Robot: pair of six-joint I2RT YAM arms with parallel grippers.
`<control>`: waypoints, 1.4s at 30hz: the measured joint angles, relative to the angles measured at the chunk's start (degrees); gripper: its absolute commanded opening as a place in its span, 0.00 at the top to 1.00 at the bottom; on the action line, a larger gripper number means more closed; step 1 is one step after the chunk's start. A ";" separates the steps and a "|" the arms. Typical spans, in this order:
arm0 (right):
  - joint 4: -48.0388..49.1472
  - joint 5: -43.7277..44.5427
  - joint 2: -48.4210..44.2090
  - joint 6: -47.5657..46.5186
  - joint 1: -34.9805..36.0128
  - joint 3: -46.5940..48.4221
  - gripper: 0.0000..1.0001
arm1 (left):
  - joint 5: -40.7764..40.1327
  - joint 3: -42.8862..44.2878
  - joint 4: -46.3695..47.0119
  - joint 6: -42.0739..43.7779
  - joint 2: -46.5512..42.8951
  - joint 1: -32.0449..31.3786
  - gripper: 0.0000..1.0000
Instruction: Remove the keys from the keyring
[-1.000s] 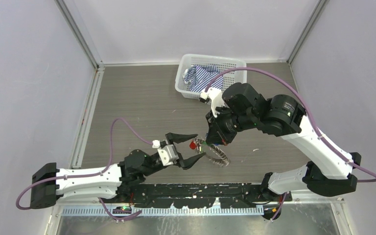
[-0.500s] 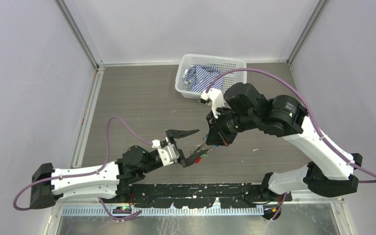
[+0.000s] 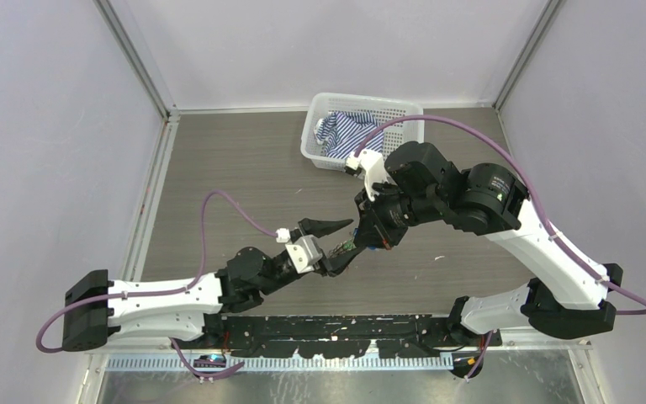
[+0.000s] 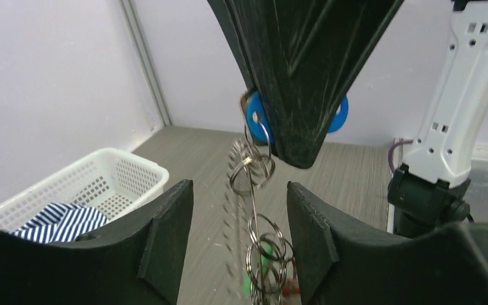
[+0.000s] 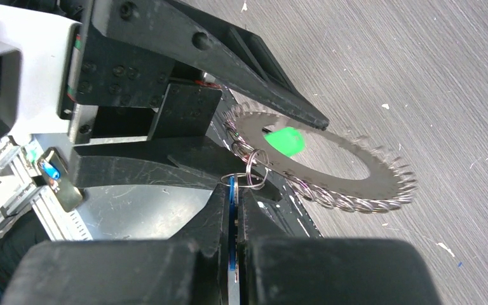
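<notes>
The right gripper [image 5: 234, 190] pinches the small blue plastic-headed key [image 4: 250, 107]; the toothed thin metal keyring [image 5: 387, 181] hangs below it, between the spread jaws of the left gripper [image 4: 238, 216].

The top view looks steeply down from above and behind the arm bases onto the whole grey wood-grain tabletop [image 3: 235, 160]. Each wrist view peers close along its own black jaws. Both share the large toothed metal keyring [image 5: 356, 147], seen from opposite sides.
</notes>
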 measured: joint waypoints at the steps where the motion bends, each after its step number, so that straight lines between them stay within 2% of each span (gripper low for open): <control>1: 0.00 0.04 0.00 0.04 0.00 0.00 0.99 | -0.11 0.00 0.74 0.00 0.02 0.00 0.43; 7: 0.02 1.16 0.00 0.48 0.00 0.02 0.99 | -0.07 0.00 4.04 0.04 -0.04 0.00 0.48; 23: -0.04 2.05 0.15 1.05 0.00 1.44 0.99 | 2.29 -0.48 8.85 3.76 2.12 -0.68 0.49; 31: -0.59 1.99 0.26 1.11 0.00 2.86 0.99 | 4.70 -1.20 11.58 7.76 2.49 -1.29 0.52; 42: -0.50 1.86 1.16 1.27 0.00 4.94 0.99 | 4.39 -1.75 10.05 14.53 2.47 -3.58 0.55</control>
